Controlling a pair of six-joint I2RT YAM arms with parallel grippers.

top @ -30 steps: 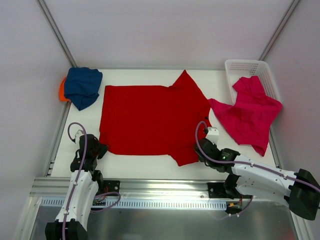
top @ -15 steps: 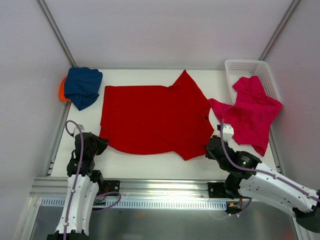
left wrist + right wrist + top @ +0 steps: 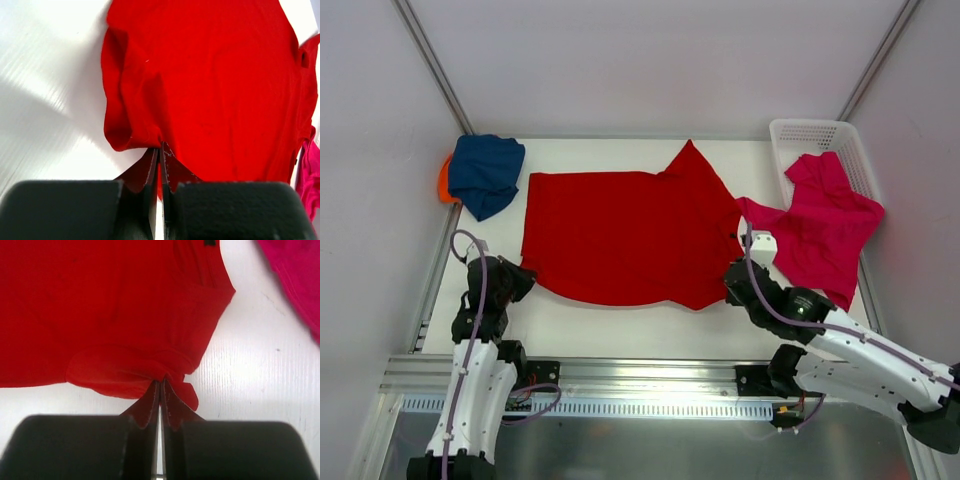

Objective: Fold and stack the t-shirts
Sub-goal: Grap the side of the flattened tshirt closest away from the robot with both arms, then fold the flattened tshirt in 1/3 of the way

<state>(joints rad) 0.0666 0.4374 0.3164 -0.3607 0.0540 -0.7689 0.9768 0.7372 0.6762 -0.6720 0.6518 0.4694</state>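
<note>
A bright red t-shirt (image 3: 625, 235) lies spread over the middle of the white table (image 3: 620, 325), its near edge lifted and curled. My left gripper (image 3: 520, 277) is shut on that shirt's near left corner (image 3: 131, 135). At the near right corner (image 3: 165, 372), my right gripper (image 3: 732, 283) is shut on the same hem. A navy blue t-shirt (image 3: 485, 173) sits bunched at the far left on top of an orange t-shirt (image 3: 443, 182). The magenta-pink t-shirt (image 3: 820, 230) hangs out of the basket onto the table.
A white plastic lattice basket (image 3: 807, 135) stands at the far right corner. Metal frame posts run up at the far left (image 3: 432, 65) and far right (image 3: 880, 55). White walls close in the table on three sides.
Both grippers have carried the red shirt's near edge away from me, toward the far side. The hem now curls up and the loose near flap at the right has been drawn in.
</note>
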